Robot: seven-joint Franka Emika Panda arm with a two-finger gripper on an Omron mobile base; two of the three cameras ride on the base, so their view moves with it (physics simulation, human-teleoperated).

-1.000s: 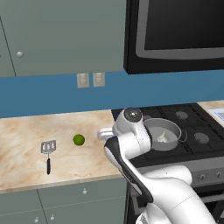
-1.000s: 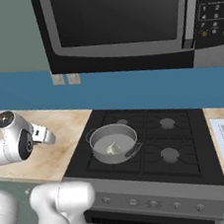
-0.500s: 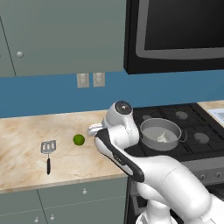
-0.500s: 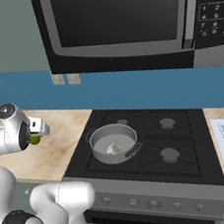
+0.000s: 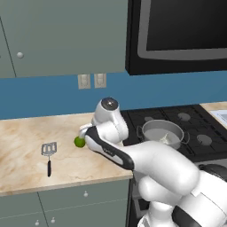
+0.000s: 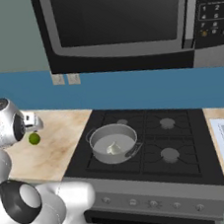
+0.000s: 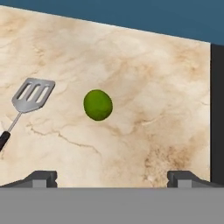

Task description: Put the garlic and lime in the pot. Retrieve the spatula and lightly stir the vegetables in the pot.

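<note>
Gripper (image 7: 112,177) is hovering with jaws apart above lime (image 7: 98,105) lying on marble counter (image 7: 144,87); spatula (image 7: 27,99) is resting nearby.

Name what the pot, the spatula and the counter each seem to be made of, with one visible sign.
Pot: probably brushed metal, grey with a soft sheen. Spatula: grey metal-looking slotted head, black handle, perhaps plastic. Counter: looks like polished marble, beige with brown veins.

Kitchen, gas stove (image 6: 147,139), microwave (image 6: 123,28), marble counter (image 5: 26,146)
</note>
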